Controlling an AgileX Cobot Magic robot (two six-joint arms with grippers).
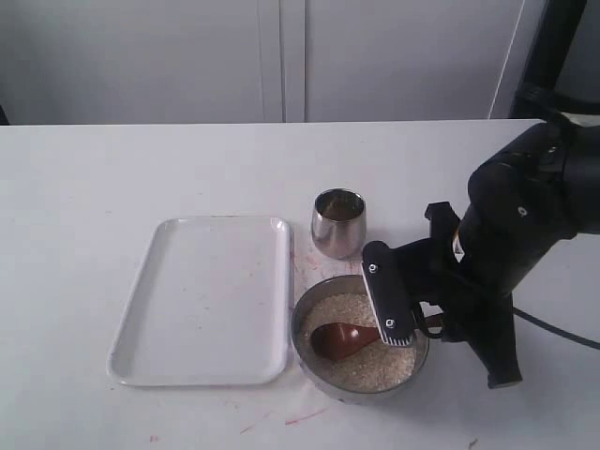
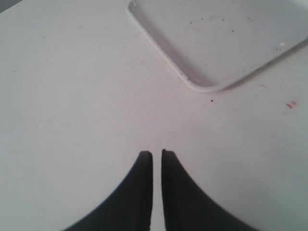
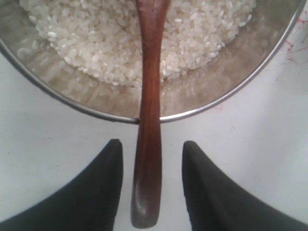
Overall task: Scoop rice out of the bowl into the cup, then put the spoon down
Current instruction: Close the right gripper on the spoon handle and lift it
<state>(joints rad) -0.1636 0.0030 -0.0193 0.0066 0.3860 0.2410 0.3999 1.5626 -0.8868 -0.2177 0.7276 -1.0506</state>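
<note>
The wide metal bowl [image 1: 317, 370] [image 3: 231, 98] sits at the table's front, holding off-white rice [image 1: 375, 366] [image 3: 96, 43]. The wooden spoon [image 1: 342, 339] [image 3: 149, 120] lies with its oval bowl on the rice and its handle over the rim. My right gripper [image 3: 152, 147] is open, its fingers on either side of the handle's end with gaps on both sides. The small steel cup [image 1: 338, 222] stands upright just behind the bowl. My left gripper [image 2: 157, 155] is shut on nothing above bare table; the exterior view does not show it.
A white rectangular tray [image 1: 202, 300] [image 2: 202, 84] lies left of the bowl and cup. The right arm's black body [image 1: 516, 244] hangs over the table right of the bowl. Faint red marks dot the tabletop near the bowl.
</note>
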